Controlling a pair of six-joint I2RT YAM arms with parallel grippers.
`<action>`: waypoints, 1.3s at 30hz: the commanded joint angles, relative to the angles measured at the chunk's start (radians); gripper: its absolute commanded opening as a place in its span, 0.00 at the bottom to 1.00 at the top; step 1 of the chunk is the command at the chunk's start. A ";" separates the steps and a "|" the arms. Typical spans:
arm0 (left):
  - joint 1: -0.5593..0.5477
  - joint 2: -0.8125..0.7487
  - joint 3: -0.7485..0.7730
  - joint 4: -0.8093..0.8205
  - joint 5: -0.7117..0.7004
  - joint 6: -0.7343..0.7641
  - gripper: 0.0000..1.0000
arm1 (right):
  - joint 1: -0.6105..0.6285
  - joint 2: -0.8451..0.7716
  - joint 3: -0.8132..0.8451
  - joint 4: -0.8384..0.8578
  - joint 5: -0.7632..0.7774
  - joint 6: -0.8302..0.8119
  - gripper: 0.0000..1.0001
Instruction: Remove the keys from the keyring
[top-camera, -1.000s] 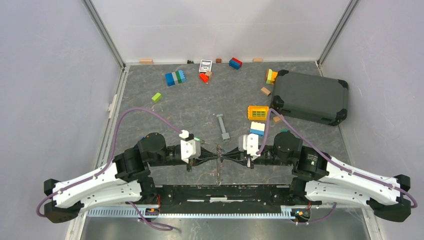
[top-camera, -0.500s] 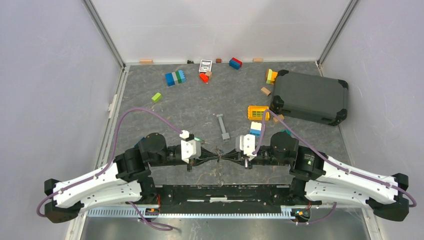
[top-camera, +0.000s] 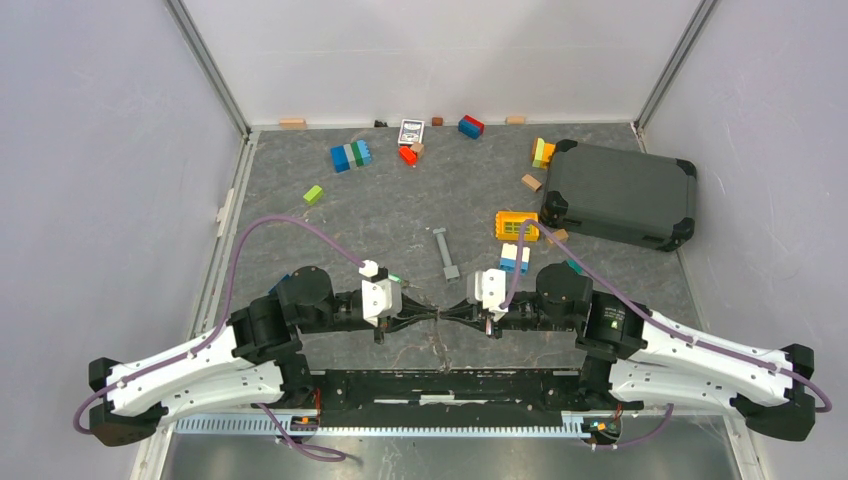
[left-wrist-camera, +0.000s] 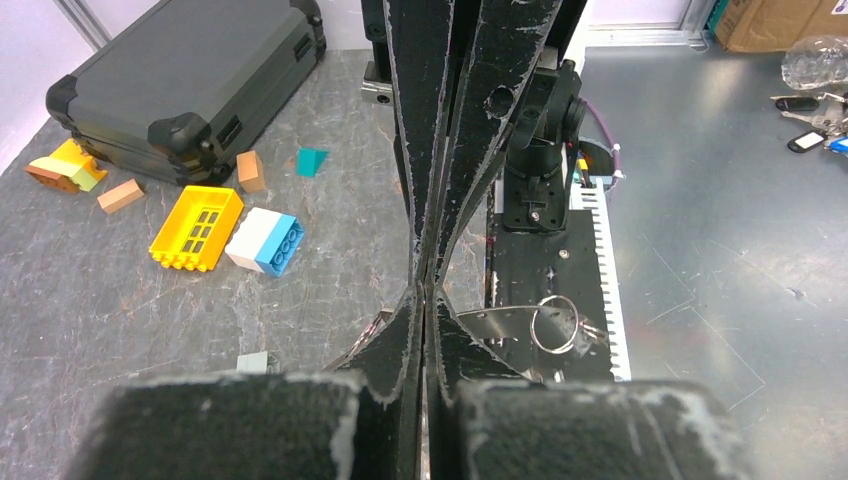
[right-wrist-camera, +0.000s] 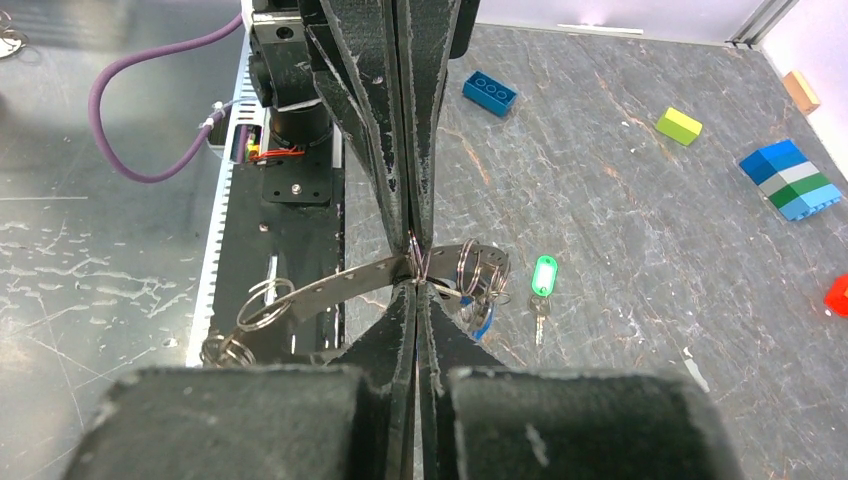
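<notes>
Our right end effector (right-wrist-camera: 415, 268) is closed, its tips nipped onto the key bunch (right-wrist-camera: 470, 278) at the spot where a holed metal strip (right-wrist-camera: 340, 285) crosses between them. Whether it bites the strip itself or the fine wire beside it, we cannot tell. The left end effector (left-wrist-camera: 425, 290) is closed as well and meets it tip to tip on the same bunch. We judge this opposed hold is there so one side can anchor the metal while the other works a key along the wire.

The bunch hangs between them, lifted off the table (top-camera: 400, 220), close to the arm bases. A keyring (left-wrist-camera: 555, 322) dangles from the strip on the side toward the bases. A green-headed key (right-wrist-camera: 543, 278) lies on the table just beside the bunch — apparently free of it. Farther out sit a grey bar (top-camera: 446, 255), a yellow block (top-camera: 515, 224) and a dark case (top-camera: 620, 195), well apart from the work.
</notes>
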 joint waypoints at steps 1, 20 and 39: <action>0.001 -0.022 0.004 0.084 -0.013 -0.029 0.02 | 0.002 0.005 -0.008 0.034 -0.002 0.014 0.00; 0.001 -0.032 0.000 0.087 -0.016 -0.030 0.02 | 0.002 0.028 -0.014 0.009 -0.008 0.013 0.00; 0.000 -0.032 -0.004 0.097 -0.008 -0.038 0.02 | 0.002 -0.039 -0.048 0.090 -0.011 0.014 0.27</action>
